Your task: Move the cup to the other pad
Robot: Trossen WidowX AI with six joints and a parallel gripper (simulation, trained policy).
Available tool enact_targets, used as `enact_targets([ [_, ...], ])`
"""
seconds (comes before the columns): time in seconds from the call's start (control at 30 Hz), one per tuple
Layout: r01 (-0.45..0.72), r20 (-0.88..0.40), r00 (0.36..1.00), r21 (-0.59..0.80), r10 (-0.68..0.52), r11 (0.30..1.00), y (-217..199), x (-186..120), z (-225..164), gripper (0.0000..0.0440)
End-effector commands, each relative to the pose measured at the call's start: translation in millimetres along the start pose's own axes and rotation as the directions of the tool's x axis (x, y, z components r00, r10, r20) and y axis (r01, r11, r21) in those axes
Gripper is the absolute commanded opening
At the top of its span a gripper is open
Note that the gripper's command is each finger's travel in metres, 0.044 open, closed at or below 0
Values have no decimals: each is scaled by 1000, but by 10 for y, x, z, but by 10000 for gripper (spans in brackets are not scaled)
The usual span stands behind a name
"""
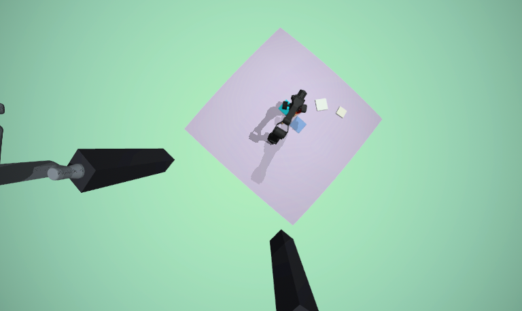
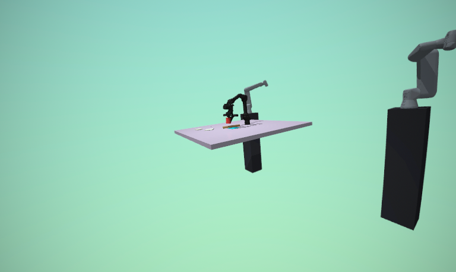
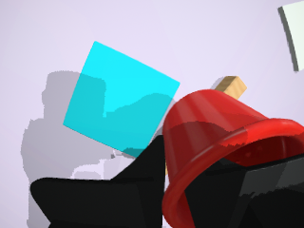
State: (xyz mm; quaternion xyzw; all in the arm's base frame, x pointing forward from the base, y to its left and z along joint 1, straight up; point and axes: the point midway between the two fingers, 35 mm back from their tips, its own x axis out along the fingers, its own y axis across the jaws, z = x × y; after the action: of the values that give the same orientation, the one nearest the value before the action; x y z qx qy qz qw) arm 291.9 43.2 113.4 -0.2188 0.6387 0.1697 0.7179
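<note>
The red cup (image 1: 298,111) (image 2: 228,120) (image 3: 204,119) hangs above the table, roughly upright in the exterior view. In the wrist view its side shows and its mouth faces the lower right. My gripper (image 2: 230,117) (image 3: 168,140) is shut on the cup's wall, one finger outside and the other inside the mouth. No marbles can be made out; the inside is mostly hidden. The cyan pad (image 1: 283,109) (image 2: 233,128) (image 3: 119,85) lies left of the cup in the wrist view. The blue pad (image 1: 298,125) shows in the top view, outside the wrist view.
A low wooden bar (image 2: 231,126) (image 3: 231,87) lies on the table (image 1: 238,100) (image 2: 269,128), partly behind the cup in the wrist view. Two whitish flat blocks (image 1: 321,104) (image 1: 340,112) lie farther right. A tiny speck (image 2: 211,126) shows near them. Grey arms (image 2: 427,74) (image 2: 257,85) stand off the table.
</note>
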Motion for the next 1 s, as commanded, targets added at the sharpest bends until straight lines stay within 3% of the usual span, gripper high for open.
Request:
enact_targets([
  [0.0,-4,8,1000,-13,4,1000,82,32,52,0],
  [0.57,-12,27,1000,-94,14,996,550,297,187,6],
  [0.87,-1,39,999,-101,5,995,614,454,152,50],
  [0.97,0,70,998,-97,6,995,604,415,191,100],
])
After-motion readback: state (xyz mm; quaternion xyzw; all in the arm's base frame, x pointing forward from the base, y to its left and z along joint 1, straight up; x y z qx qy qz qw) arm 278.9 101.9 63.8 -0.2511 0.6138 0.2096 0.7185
